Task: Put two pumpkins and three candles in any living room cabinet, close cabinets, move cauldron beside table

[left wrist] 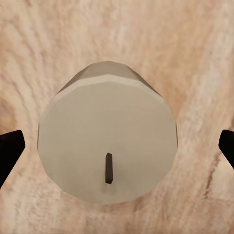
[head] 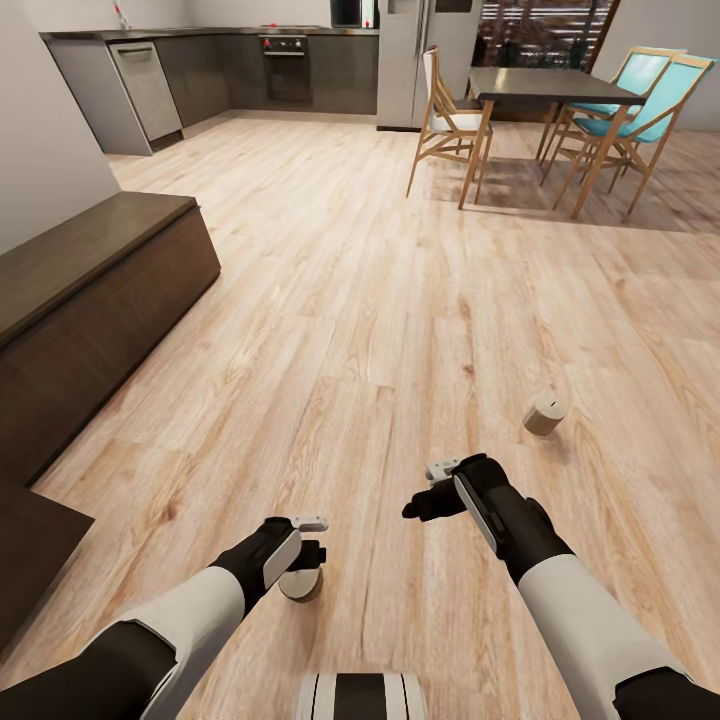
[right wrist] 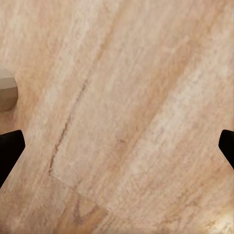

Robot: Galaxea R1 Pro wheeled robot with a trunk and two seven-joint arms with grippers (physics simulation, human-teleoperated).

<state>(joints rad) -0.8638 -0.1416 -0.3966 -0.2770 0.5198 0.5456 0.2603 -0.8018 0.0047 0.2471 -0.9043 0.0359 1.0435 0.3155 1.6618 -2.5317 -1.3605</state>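
Two candles on the floor; left gripper (left wrist: 117,146) spread wide over the near candle (left wrist: 107,134), probably centred. Drop straight, then pinch. Right gripper (right wrist: 117,146) open, empty.

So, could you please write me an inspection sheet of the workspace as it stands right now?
Surface: light wood plank floor, bare between the things.
Job's things: one candle upright on the floor under the left gripper; a second candle on the floor ahead of the right gripper, also upright. Cabinet along the left wall, the door panels in view shut.
Clutter: nothing seen.
Grippers: left open, fingers either side of the candle, not touching it; right open over bare floor.
Cables: nothing seen.
Surroundings: dining table with chairs far right, kitchen at the back.
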